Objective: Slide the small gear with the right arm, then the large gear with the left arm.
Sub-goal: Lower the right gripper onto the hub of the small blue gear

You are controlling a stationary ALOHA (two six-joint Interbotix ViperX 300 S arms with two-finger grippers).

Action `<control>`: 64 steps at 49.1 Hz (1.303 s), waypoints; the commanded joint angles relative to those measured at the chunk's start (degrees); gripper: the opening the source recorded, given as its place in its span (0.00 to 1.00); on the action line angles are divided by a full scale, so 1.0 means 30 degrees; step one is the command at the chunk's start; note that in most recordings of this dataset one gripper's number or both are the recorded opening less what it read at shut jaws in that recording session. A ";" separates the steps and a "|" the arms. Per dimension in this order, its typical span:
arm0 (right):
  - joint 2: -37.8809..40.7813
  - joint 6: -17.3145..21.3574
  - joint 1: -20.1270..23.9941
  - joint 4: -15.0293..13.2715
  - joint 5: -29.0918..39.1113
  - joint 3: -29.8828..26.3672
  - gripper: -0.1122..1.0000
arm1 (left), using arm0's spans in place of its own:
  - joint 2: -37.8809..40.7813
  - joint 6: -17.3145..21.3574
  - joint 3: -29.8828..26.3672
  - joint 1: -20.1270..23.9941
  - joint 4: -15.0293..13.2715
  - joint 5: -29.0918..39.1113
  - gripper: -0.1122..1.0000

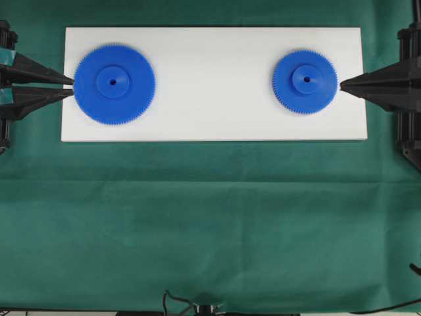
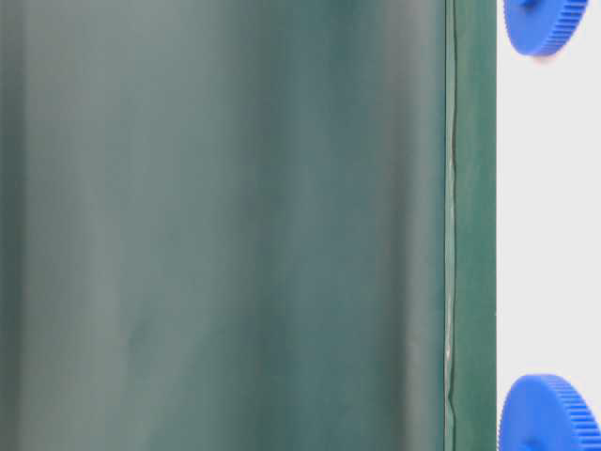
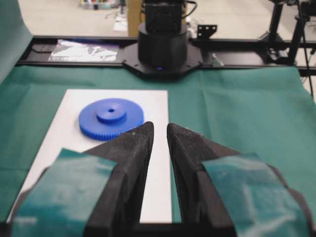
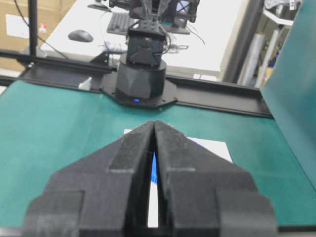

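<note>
Small gear: the smaller blue plastic toothed disc with its raised hub and centre hole (image 1: 305, 81) sat at the right end of the white rectangular board (image 1: 214, 99), upper right of the overhead frame, flat and well apart from its partner.

Large gear: the wider blue plastic toothed disc (image 1: 114, 84) lay flat at the board's left end, upper left of the overhead frame; in the left wrist view it did not show.

Right tool: the pointed black two-finger tool of the right arm (image 1: 342, 84) was pinched to a single point, tip right at the small gear's toothed rim, touching or as good as. In the right wrist view the fingers (image 4: 154, 129) were pressed nearly together, a sliver of blue showing through the slit.

Left tool: the black two-finger tool with teal parts at its base (image 1: 71, 87) stood narrowly parted, holding nothing, both tips at the large gear's left rim; the left wrist view showed the slim gap between them (image 3: 160, 129).

Table: green cloth (image 1: 210, 224) covered it under the board.

Progress: nothing looked done. Both gears sat at opposite ends, each with a tool poised behind it.

Left to do: by my read, everything — the right arm's push on the small gear first, then the left arm's push on the large one.
</note>
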 commanded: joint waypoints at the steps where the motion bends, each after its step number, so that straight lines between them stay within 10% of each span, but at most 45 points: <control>1: 0.0146 0.0029 -0.0234 0.0000 -0.0059 -0.0557 0.58 | 0.0176 0.0088 -0.0674 0.0410 -0.0029 0.1318 0.32; 10: 0.0146 0.0176 -0.1699 0.0059 0.4541 -0.1406 0.58 | 0.0205 -0.0088 -0.0820 0.0820 -0.0205 0.3398 0.10; 37: 0.3047 0.2725 -0.5449 0.0352 0.9668 -0.0615 0.58 | 0.1348 -0.0059 -0.0176 0.1641 -0.0205 0.4307 0.10; 64: 0.9932 0.2754 -0.6182 0.0293 0.7236 -0.0762 0.58 | 0.1436 -0.0088 -0.0176 0.1641 -0.0205 0.4482 0.10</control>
